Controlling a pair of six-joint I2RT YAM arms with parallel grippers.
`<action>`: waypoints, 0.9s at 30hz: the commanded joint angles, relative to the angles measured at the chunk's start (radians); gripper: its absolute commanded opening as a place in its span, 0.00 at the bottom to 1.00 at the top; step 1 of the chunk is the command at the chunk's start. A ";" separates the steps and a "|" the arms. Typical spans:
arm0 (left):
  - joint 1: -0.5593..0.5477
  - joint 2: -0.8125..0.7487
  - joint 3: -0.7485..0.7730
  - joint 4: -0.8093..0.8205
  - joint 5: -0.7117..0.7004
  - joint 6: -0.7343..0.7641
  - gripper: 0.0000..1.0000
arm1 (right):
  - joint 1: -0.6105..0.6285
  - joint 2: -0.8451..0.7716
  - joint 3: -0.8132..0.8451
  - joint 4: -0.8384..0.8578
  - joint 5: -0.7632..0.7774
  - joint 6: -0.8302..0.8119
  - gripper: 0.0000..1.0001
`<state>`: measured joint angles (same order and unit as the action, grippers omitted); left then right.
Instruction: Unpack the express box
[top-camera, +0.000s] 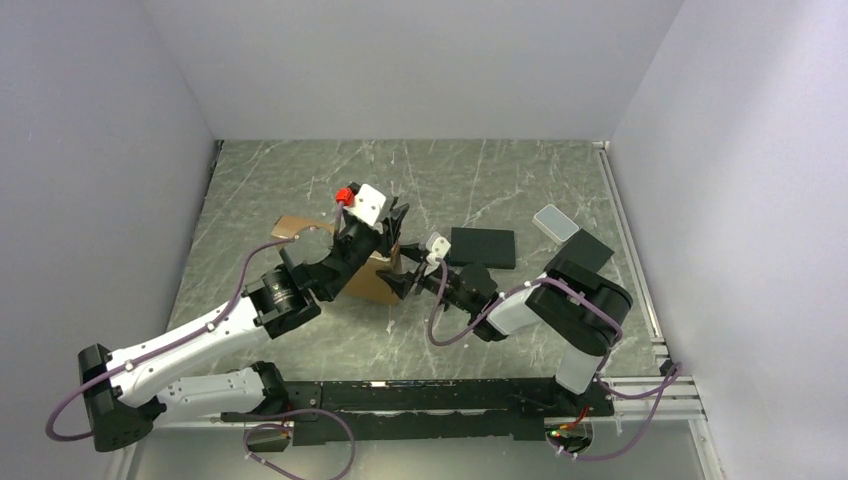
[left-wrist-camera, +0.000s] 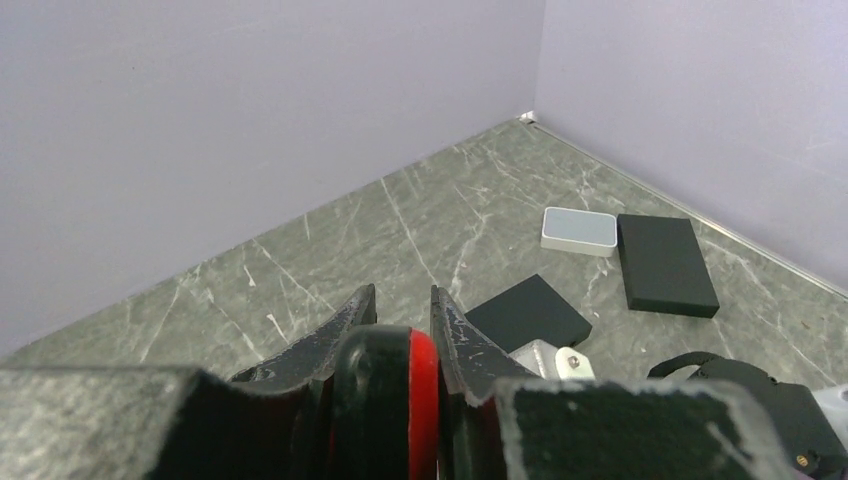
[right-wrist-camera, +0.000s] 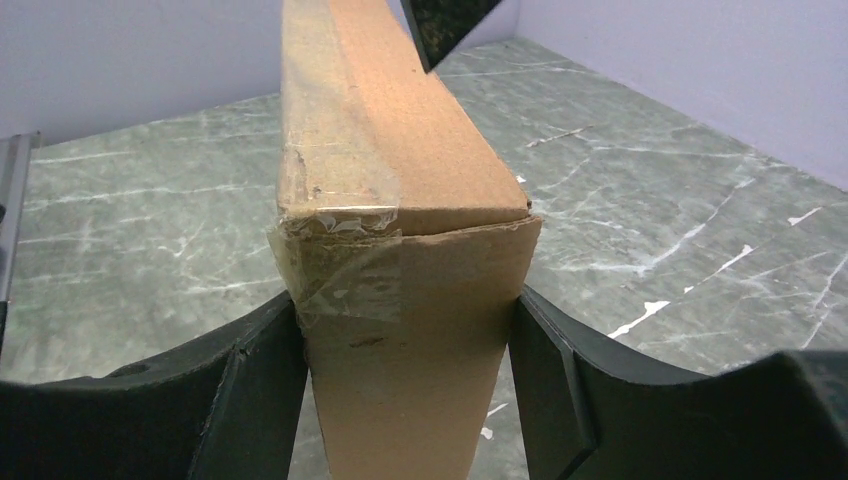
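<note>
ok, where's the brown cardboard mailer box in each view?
Top external: brown corrugated-cardboard express box at centre, between the arms.
Left wrist: not in it.
Right wrist: centre, clamped in the right hand.
Shared landmark: grey-green marbled tabletop.

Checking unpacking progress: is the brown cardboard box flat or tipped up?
Tipped up: the brown cardboard box sits edge-on between the right fingers.

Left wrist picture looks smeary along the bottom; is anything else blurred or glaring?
Left wrist view: the left gripper, close to the lens, is soft, the black pads beyond crisp. Right wrist view: the express box is sharp, its tape faintly shiny. Top view: even light, soft shadows.
</note>
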<state>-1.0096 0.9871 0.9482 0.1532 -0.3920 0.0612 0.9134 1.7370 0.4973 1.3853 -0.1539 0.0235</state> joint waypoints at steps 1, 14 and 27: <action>-0.004 0.021 0.017 0.136 0.002 0.032 0.00 | -0.001 0.021 0.039 0.085 0.033 0.005 0.56; -0.003 0.033 -0.013 0.105 -0.031 0.018 0.00 | -0.001 0.026 0.033 0.079 -0.001 -0.014 0.57; 0.003 0.040 -0.047 0.089 -0.050 -0.014 0.00 | -0.001 0.024 0.029 0.082 -0.012 -0.014 0.56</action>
<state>-1.0092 1.0271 0.9085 0.1978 -0.4171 0.0555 0.9134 1.7599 0.5095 1.3869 -0.1398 0.0147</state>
